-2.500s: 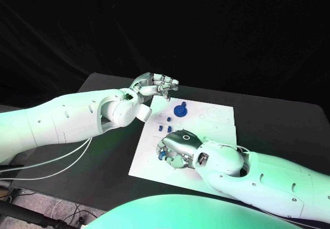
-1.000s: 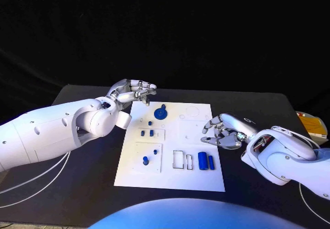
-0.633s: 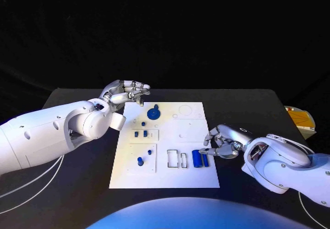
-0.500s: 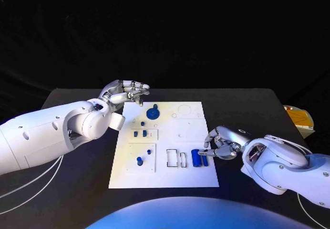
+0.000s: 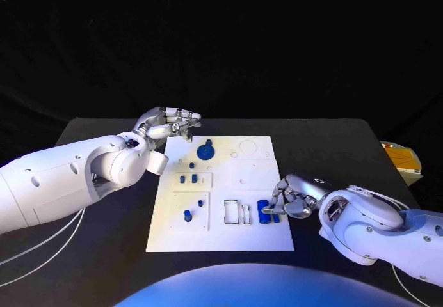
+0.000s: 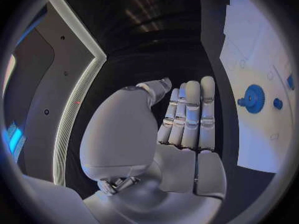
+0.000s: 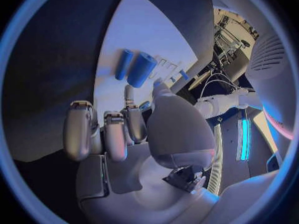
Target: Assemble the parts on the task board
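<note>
- Right now the task board (image 5: 254,240) lies in the middle of the black table (image 5: 342,144), with the blue parts on it.
- A blue gear (image 5: 206,151) sits near the board's far edge; two blue cylinders (image 5: 269,212) lie side by side near its right edge.
- The right hand (image 5: 294,198) is just beside those cylinders, fingers curled; whether it touches them I cannot tell.
- The left hand (image 5: 169,124) is beyond the board's far left corner, fingers held out nearly straight, holding nothing.
</note>
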{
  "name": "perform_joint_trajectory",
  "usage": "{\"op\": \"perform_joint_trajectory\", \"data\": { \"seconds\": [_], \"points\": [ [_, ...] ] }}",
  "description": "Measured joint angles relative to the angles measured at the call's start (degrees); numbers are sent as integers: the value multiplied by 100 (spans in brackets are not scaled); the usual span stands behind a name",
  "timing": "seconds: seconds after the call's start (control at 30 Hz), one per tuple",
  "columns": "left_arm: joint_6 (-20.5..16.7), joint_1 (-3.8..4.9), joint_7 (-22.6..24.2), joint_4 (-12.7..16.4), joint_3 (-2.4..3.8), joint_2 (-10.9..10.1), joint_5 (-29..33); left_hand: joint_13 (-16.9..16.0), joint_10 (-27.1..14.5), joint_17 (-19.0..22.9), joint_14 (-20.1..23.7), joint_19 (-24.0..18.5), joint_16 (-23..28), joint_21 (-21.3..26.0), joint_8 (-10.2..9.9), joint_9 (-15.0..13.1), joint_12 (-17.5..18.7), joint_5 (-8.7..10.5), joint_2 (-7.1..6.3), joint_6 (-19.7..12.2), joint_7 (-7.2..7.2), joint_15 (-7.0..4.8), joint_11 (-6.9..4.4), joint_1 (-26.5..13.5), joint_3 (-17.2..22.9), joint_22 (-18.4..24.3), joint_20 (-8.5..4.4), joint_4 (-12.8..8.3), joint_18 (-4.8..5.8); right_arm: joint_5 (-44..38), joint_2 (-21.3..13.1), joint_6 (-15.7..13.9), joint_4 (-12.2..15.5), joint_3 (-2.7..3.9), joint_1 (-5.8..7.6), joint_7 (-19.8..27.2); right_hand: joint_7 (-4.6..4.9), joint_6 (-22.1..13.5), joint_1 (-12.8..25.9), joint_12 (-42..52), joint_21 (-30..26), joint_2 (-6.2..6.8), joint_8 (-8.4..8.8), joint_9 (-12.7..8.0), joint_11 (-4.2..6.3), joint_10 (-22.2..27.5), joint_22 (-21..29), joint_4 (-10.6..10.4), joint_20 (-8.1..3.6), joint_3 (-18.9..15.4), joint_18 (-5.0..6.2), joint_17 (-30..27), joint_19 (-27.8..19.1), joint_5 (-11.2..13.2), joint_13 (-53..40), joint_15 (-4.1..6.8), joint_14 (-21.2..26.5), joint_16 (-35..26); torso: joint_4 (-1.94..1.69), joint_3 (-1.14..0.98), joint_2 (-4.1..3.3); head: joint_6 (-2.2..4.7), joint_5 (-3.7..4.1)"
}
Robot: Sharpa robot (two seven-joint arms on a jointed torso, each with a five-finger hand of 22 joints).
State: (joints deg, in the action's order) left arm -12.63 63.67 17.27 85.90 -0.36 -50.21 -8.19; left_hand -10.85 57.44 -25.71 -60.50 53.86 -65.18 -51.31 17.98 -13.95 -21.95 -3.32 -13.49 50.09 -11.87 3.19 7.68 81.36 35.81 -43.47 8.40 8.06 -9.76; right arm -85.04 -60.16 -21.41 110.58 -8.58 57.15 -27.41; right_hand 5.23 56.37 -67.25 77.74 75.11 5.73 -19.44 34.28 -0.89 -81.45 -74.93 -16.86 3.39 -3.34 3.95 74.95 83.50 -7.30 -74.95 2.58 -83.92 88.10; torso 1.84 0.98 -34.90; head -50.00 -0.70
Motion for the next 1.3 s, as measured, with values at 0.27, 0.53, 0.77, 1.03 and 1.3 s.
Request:
{"op": "perform_joint_trajectory", "data": {
  "seconds": [0.27, 0.53, 0.77, 1.03, 1.3],
  "points": [
    [12, -4, 0, -2, -1, 4, 0, 1, 0, 0, 0, 0, 0, 0, 0, 0, 0, 0, 0, 0, 0, 0, 0, 0, 0, 0, 0, 0, 0, -59, 136, 36, -119, -3, -69, -61, 0, 0, -23, 0, 0, -23, -1, 22, 21, -21, 1, 2, -20, -30, 0, -1, 20, -24, 1, 0, 0, 0, -5, -1, -3, 0, -8],
    [20, -6, 0, -2, -1, 2, 0, 1, 0, 0, 0, 0, 0, 0, 0, 0, 0, 0, 0, 0, 0, 0, 0, 0, 0, 0, 0, 0, 0, -147, 297, 76, -260, -5, -129, -94, 0, 0, -23, 0, 0, -23, -1, 26, 21, -21, 1, 2, -20, -30, 1, -1, 20, -23, 1, 0, 0, -1, -18, -4, -4, 0, -13],
    [26, -6, 0, 1, -1, -2, 0, 0, -21, 5, 0, 0, 0, 0, 24, 5, -23, 0, 31, -21, 21, 0, -21, -31, -25, 9, 0, 25, 0, -255, 460, 126, -380, -4, -211, -130, -17, -23, -46, 0, 0, -46, 0, 59, 21, -21, 2, 2, -20, -77, 0, -2, 19, -47, 2, 0, 0, -1, -27, -4, -7, 0, -30],
    [32, -7, -4, 8, -1, -14, 0, -3, -21, 5, 0, 0, 0, 0, 24, 5, -23, 0, 31, -21, 21, 0, -21, -31, -25, 9, 0, 24, -1, -408, 583, 156, -458, 16, -252, -156, -11, -72, -454, 0, -1, -160, -46, 204, 21, -21, 2, 18, -20, -237, 1, -2, 19, -277, 2, -1, 0, -1, -41, 2, -7, 0, -33],
    [35, -7, -8, 14, -1, -18, 0, -3, -21, 5, 0, 0, 0, 0, 24, 4, -23, 0, 31, -21, 21, 0, -21, -31, -24, 8, 0, 24, 0, -485, 619, 106, -441, 20, -276, -156, 2, -106, -825, 169, 12, -351, -21, 266, 55, -159, 3, 16, -20, -266, 1, -2, 19, -1229, 3, 38, -3, 24, -42, 5, 0, 0, -32]
  ]
}}
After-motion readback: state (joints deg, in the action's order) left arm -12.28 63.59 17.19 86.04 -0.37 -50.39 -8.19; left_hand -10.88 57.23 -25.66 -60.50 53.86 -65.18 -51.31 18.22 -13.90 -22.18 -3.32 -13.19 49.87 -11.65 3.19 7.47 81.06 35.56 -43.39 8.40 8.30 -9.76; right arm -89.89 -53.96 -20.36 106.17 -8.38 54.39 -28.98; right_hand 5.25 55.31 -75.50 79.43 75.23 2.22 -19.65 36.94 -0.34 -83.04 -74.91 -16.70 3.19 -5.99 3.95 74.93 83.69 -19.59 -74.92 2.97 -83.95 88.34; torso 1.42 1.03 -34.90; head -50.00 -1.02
